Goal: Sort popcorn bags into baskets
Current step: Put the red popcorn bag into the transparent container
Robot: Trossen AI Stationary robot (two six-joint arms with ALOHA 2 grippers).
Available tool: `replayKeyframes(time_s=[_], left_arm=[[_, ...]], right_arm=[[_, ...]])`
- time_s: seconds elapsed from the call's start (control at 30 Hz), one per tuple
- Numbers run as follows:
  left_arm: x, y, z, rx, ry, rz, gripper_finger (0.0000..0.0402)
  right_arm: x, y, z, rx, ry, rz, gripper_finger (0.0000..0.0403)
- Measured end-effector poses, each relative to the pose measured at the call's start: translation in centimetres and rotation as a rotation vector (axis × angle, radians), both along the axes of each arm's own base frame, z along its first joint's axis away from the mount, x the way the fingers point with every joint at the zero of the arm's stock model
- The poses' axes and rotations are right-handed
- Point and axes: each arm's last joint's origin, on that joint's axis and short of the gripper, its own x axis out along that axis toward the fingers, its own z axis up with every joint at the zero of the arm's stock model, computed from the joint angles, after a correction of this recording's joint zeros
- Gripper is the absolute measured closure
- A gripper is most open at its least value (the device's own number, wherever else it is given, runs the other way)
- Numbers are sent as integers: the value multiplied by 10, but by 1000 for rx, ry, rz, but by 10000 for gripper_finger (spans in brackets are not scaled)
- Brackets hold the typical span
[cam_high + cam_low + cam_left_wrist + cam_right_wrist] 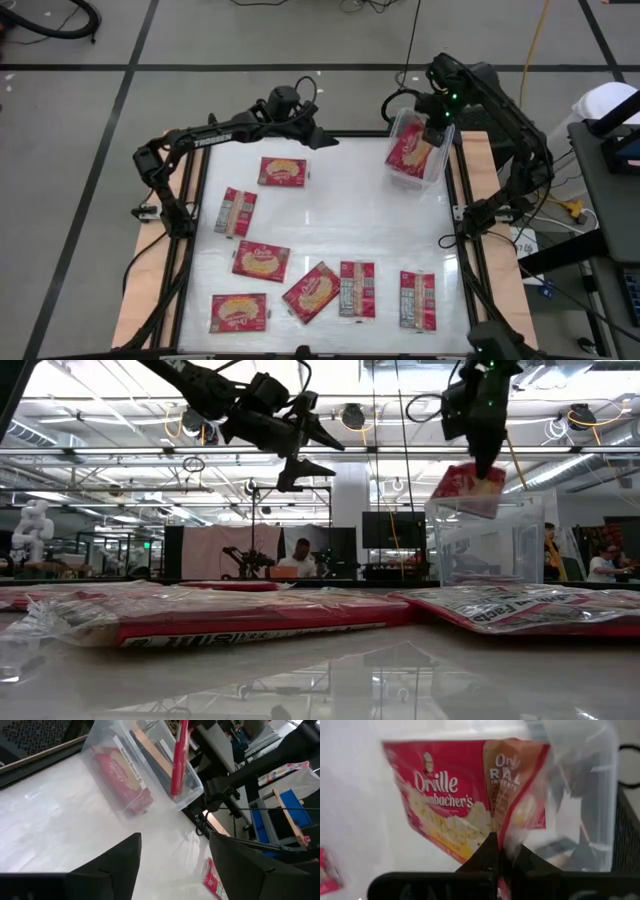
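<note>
Right gripper (497,851) clamps "Orville" popcorn bag (470,800) over basket (420,150); left gripper (305,445) released.

bright overhead lighting, glare on white table (330,210), blurred wrist views

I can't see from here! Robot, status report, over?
Right gripper shut on popcorn bag above the clear bin. Left gripper open, empty, raised. Nothing blocking.

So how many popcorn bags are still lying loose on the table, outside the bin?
7: one far centre, one left, one mid-left, then a near row of four. More sit in the bin, stacked, so that count is unclear.
</note>
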Motion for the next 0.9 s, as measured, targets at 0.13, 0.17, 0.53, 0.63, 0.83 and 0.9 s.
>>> replayKeyframes(time_s=[0.13,0.17,0.53,0.63,0.83,0.9], left_arm=[[-1,0,2,2,-7,-8,164],[-1,-1,2,-3,-7,-14,166],[1,-5,1,-46,-5,-49,192],[2,-7,1,-48,-6,-54,196],[5,-12,1,-49,-6,-67,197],[6,-14,1,-52,-5,-72,198]], right_arm=[[1,-2,-13,7,16,10,403],[1,-3,-15,-1,24,14,403],[-1,-10,-6,-130,107,-4,403],[-5,-9,-6,-102,113,1,403],[-5,-4,-7,-35,54,86,402],[-4,-1,-7,11,17,104,402]])
